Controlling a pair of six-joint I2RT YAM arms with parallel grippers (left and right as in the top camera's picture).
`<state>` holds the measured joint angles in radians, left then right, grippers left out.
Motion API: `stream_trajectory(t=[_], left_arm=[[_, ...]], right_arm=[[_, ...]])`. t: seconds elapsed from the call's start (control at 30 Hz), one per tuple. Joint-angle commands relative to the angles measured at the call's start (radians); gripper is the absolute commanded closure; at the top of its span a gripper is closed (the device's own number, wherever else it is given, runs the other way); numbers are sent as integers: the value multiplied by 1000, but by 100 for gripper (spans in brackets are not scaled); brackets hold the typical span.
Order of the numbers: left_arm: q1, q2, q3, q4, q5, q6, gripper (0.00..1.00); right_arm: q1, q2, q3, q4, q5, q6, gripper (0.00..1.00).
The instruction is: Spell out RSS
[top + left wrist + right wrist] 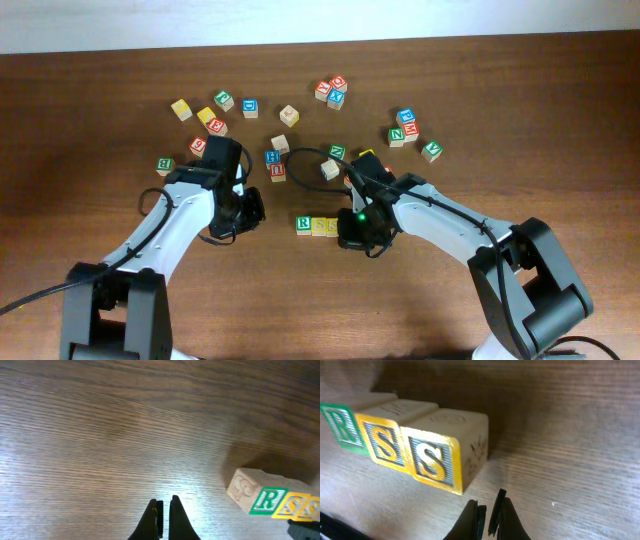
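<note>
Three wooden letter blocks stand in a touching row on the table: a green R block (304, 225) (340, 425) (260, 498), a yellow S block (319, 226) (382, 442) and a second yellow S block (440, 455), which the right arm partly hides in the overhead view. My right gripper (489, 507) (355, 232) is shut and empty, just right of the last S, not touching it. My left gripper (164, 510) (248, 208) is shut and empty over bare wood, left of the R block.
Many loose letter blocks lie scattered across the far half of the table, among them a blue one (250, 107), a stacked cluster (332, 92) and a group at the right (405, 130). The brown wooden table (560, 120) ends at a white wall.
</note>
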<state>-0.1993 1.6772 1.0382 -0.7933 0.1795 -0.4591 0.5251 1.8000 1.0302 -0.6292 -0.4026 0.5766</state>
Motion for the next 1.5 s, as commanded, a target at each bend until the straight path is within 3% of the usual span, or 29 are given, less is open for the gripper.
stream_trajectory(t=[0.0, 1.47], left_arm=[[6, -11, -6, -2, -31, -12, 100], [6, -11, -6, -5, -27, -11, 100]], right_arm=[[5, -14, -3, 13, -9, 8, 96], [35, -13, -4, 63, -5, 71, 96]])
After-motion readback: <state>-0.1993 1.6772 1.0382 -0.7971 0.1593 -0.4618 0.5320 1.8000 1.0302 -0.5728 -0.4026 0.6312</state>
